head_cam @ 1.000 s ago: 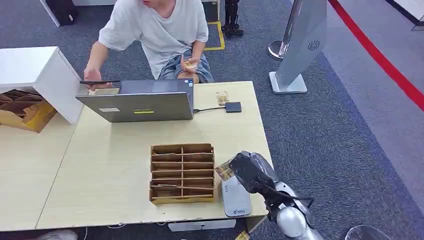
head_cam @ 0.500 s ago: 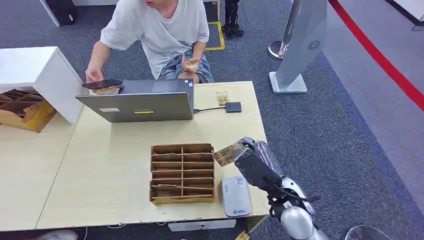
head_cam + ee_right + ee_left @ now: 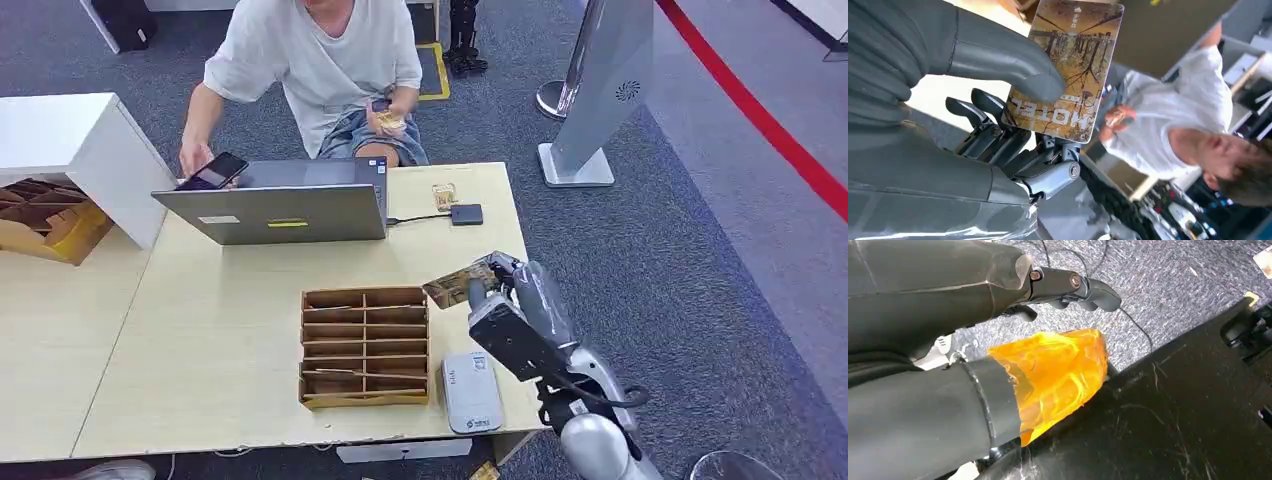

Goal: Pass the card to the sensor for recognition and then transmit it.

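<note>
The right hand [image 3: 497, 300] pinches a brown picture-printed hotel card [image 3: 458, 284] (thumb pressed on its face) above the pale wooden surface [image 3: 230, 300], beyond the grey flat sensor [image 3: 470, 392]. The left hand [image 3: 948, 315] holds nothing, its fingers curled.

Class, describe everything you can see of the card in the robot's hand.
The card is a thin rectangular hotel key card with rounded corners, printed with a brownish scene of bare trees and the word HOTEL. The right hand holds it, thumb on its face and fingers behind, raised above the table's right side, between the cardboard organiser and the black reader.
</note>
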Motion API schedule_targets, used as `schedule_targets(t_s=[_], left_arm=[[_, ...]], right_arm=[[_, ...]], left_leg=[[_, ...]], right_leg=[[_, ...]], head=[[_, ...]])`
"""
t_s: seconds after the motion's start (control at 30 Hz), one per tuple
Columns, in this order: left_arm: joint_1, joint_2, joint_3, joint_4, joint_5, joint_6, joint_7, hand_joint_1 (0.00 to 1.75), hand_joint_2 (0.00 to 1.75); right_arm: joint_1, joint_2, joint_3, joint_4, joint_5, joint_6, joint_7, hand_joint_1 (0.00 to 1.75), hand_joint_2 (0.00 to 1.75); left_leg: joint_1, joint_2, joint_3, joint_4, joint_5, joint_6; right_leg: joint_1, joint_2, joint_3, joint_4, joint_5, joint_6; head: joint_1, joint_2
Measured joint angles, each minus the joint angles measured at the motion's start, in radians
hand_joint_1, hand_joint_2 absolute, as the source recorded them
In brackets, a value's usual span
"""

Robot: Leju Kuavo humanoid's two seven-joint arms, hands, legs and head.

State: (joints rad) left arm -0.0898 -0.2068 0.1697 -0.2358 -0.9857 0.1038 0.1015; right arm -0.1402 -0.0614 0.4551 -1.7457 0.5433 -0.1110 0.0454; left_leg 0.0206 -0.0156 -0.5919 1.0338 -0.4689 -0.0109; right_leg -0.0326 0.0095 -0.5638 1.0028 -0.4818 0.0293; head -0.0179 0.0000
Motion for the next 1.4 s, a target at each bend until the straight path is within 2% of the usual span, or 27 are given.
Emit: schedule_targets(t_s=[0.13,0.33,0.67,0.83,0.93,1.03,1.13,1.3,1.37,1.4], left_arm=[[-0.001,0.0,-0.008,0.0,-0.011,-0.009,0.0,0.0,0.0],[-0.005,0.0,-0.029,0.0,-0.026,-0.023,0.0,0.0,0.0],[-0.006,0.0,-0.048,0.0,-0.027,-0.023,0.0,0.0,0.0],[-0.009,0.0,-0.054,0.0,-0.04,-0.032,0.0,0.0,0.0],[-0.013,-0.001,-0.065,0.0,-0.049,-0.039,0.0,0.0,0.0],[-0.019,-0.001,-0.077,0.0,-0.059,-0.044,0.0,0.0,0.0],[-0.023,-0.002,-0.088,0.0,-0.069,-0.052,0.001,0.0,0.0],[-0.026,-0.002,-0.109,0.0,-0.08,-0.059,0.001,0.0,0.0],[-0.028,-0.002,-0.118,0.0,-0.082,-0.059,0.001,0.0,0.0],[-0.029,-0.002,-0.123,0.0,-0.082,-0.06,0.001,0.0,0.0]], right_arm=[[-0.023,0.01,0.018,-0.021,0.081,-0.027,-0.01,1.75,1.75],[-0.076,0.034,0.069,-0.044,0.331,-0.112,-0.004,1.75,1.75],[-0.098,0.046,0.096,-0.046,0.368,-0.122,-0.001,1.75,1.75],[-0.133,0.049,0.118,-0.038,0.611,-0.18,0.044,1.75,1.75],[-0.172,0.053,0.135,-0.016,0.766,-0.188,0.083,1.75,1.75],[-0.211,0.055,0.147,0.024,0.869,-0.185,0.118,1.75,1.75],[-0.249,0.056,0.156,0.087,0.937,-0.183,0.142,1.75,1.75],[-0.3,0.057,0.158,0.193,0.975,-0.19,0.15,1.75,1.75],[-0.313,0.058,0.159,0.221,0.983,-0.196,0.15,1.38,1.75],[-0.317,0.059,0.159,0.235,0.988,-0.197,0.15,0.49,1.75]], left_leg=[[0.0,0.0,0.0,0.0,0.0,0.0],[0.0,0.0,0.0,0.0,0.0,0.0],[0.0,0.0,0.0,0.0,0.0,0.0],[0.0,0.0,0.0,0.0,0.0,0.0],[0.0,0.0,0.0,0.0,0.001,-0.001],[0.0,0.0,0.0,0.0,0.001,-0.001],[0.0,0.0,0.0,0.0,0.001,-0.001],[0.0,0.0,0.0,0.0,0.001,-0.001],[0.0,0.0,0.0,0.0,0.001,-0.001],[0.0,0.0,0.0,0.0,0.001,-0.001]], right_leg=[[0.0,0.0,0.0,0.0,0.0,0.0],[0.0,0.0,0.0,0.0,0.0,0.0],[0.0,0.0,0.0,0.0,0.0,0.0],[0.0,0.0,0.0,0.0,0.0,0.0],[0.0,0.0,0.0,0.0,0.0,0.0],[0.0,0.0,0.0,0.0,0.0,0.0],[0.0,0.0,0.0,0.0,0.0,0.0],[0.0,0.0,0.0,0.0,0.0,0.0],[0.0,0.0,0.0,0.0,0.0,0.0],[0.0,0.0,0.0,0.0,0.0,0.0]], head=[[0.0,0.0],[0.0,0.0],[0.0,0.0],[0.0,0.0],[0.0,0.0],[0.0,0.0],[0.0,0.0],[0.0,0.0],[0.0,0.0],[0.0,0.0]])
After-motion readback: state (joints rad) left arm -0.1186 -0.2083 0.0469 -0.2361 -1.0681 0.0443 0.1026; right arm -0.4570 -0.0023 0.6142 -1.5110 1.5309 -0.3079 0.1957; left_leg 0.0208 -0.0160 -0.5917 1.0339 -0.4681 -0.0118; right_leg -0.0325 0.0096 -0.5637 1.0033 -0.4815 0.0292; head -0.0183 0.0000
